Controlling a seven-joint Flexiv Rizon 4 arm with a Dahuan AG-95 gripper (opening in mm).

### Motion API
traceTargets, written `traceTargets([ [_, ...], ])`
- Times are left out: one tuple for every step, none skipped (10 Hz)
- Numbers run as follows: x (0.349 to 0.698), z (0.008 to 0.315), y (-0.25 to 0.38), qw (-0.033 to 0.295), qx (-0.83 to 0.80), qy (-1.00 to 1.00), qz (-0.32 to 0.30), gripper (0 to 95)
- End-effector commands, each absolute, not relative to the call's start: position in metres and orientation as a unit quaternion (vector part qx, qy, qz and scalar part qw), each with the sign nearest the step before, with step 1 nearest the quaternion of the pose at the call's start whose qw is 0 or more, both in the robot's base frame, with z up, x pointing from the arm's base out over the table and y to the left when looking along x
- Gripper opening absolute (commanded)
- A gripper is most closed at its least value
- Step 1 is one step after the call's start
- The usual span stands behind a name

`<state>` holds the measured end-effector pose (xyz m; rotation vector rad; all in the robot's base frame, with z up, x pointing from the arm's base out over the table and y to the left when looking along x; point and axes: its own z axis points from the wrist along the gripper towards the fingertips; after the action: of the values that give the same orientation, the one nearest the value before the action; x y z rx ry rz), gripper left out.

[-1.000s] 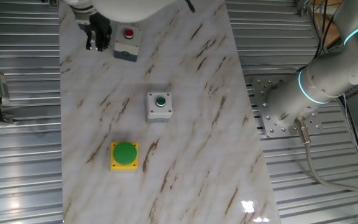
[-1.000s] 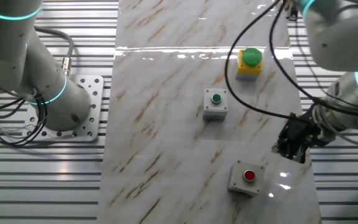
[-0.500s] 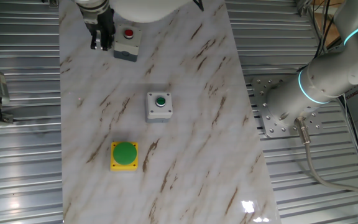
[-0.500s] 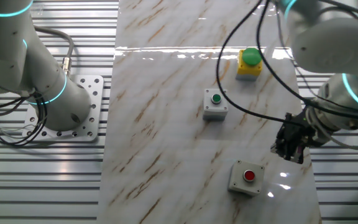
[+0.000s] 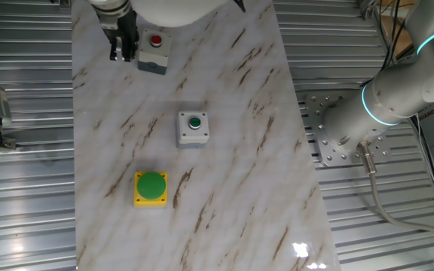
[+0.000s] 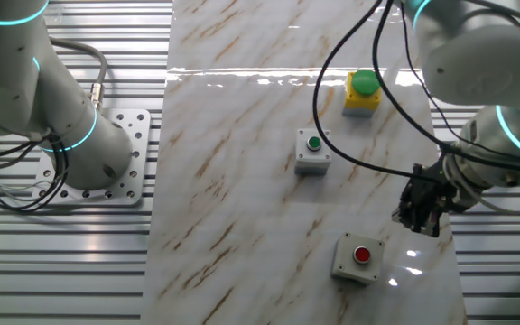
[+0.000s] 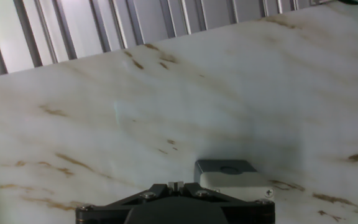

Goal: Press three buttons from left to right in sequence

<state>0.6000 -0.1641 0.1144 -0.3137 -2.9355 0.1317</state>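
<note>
Bright, even light from overhead fills the room. The glossy marble counter (image 6: 242, 181) throws white glare in a band across the upper part of the other fixed view (and a small spot at lower right). Shadows stay soft. The hand view looks hazy, its lower edge blurred.

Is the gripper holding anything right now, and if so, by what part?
Nothing is held. The gripper hangs beside the grey box with the small red button, gripping nothing.
</note>
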Motion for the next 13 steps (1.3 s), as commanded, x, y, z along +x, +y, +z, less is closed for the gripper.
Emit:
traceTargets([
  [0.6029, 0.1139, -0.1634, 0.097, -0.104, -0.989, 0.038, 0.0],
  [0.6029, 0.1139, -0.1634, 0.096, -0.105, -0.989, 0.032, 0.0],
  [0.6029, 0.1139, -0.1634, 0.096, -0.102, -0.990, 0.031, 0.0],
  [0.6029, 0.1139, -0.1634, 0.096, -0.101, -0.990, 0.031, 0.0],
  [0.6029, 0.1139, -0.1634, 0.094, -0.102, -0.990, 0.031, 0.0],
  [0.6029, 0.1139, -0.1634, 0.087, -0.102, -0.990, 0.033, 0.0],
  [0.6029, 0.1139, -0.1634, 0.086, -0.102, -0.990, 0.034, 0.0],
  [0.6029, 0.1139, -0.1634, 0.084, -0.097, -0.991, 0.038, 0.0],
  [0.6029, 0.1139, -0.1634, 0.082, -0.090, -0.992, 0.040, 0.0],
  [0.6029, 0.1139, -0.1634, 0.082, -0.081, -0.992, 0.042, 0.0],
  [0.6029, 0.1139, -0.1634, 0.083, -0.074, -0.993, 0.042, 0.0],
  [0.6029, 0.1139, -0.1634, 0.087, -0.051, -0.994, 0.039, 0.0],
  [0.6029, 0.1139, -0.1634, 0.090, -0.032, -0.995, 0.034, 0.0],
])
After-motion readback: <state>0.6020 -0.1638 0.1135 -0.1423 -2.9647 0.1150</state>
